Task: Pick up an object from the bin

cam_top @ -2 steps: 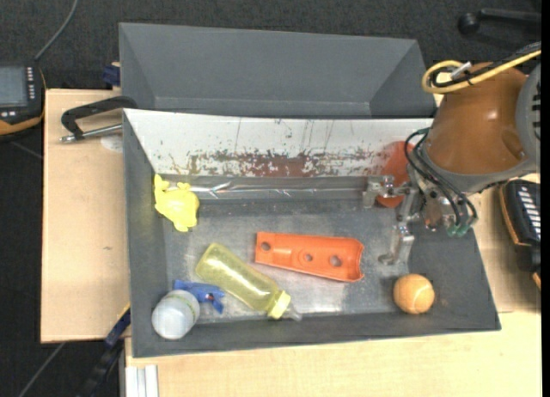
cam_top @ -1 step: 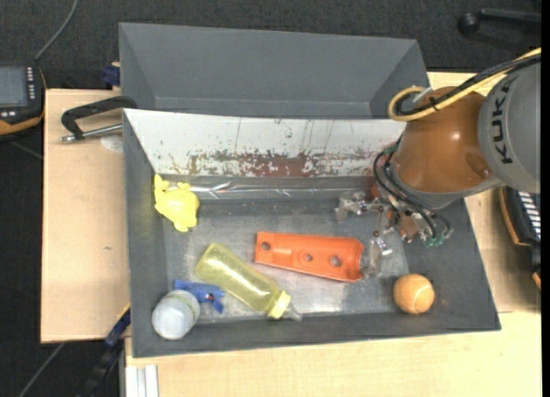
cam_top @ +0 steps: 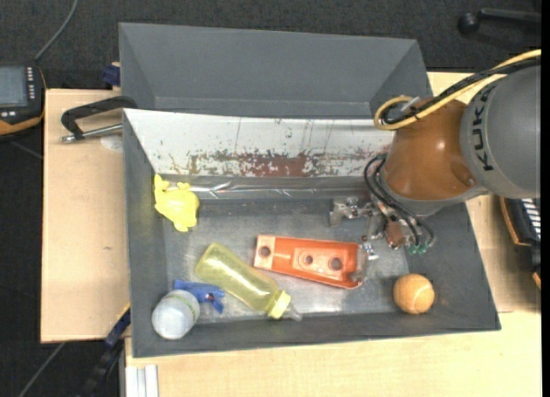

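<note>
An orange flat plastic plate with round holes [cam_top: 305, 261] lies on the floor of the grey metal bin [cam_top: 140, 241], slightly right of centre and near the front wall, with its long side running left to right. The gripper [cam_top: 369, 257] hangs low just above the plate's right end, on an arm with an orange wrist cover that reaches in from the right. Whether the gripper is open or closed, or has hold of anything, cannot be told. An orange ball [cam_top: 414, 293] sits near the plate's right end, towards the front right corner. A pale yellow bottle [cam_top: 241, 279] lies tilted just left of the plate. A mainly white object with a smaller blue part [cam_top: 176, 314] is in the front left corner. A yellow toy animal rests by the left wall.
</note>
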`<action>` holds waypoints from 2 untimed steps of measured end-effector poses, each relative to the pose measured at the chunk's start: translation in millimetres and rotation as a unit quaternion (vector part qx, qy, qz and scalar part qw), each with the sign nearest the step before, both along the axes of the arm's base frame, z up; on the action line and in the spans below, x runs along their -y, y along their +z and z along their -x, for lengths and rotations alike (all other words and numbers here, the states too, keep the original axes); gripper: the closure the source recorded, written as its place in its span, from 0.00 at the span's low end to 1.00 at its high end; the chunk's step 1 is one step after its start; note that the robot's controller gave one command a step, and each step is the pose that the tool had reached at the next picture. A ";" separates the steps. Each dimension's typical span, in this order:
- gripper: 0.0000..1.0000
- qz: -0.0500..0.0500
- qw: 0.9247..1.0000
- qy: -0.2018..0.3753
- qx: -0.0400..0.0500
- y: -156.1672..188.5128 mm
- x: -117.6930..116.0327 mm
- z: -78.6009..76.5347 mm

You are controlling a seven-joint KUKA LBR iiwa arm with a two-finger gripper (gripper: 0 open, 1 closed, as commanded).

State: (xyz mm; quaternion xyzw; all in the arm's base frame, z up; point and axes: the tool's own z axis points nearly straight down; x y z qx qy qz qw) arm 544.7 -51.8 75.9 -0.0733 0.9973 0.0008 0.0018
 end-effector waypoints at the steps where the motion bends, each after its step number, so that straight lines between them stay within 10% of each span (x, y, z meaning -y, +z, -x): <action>1: 0.00 0.000 1.000 -0.013 0.000 -0.7 -2.5 -0.7; 2: 0.00 -0.001 0.999 0.036 0.004 -3.7 1.0 -19.3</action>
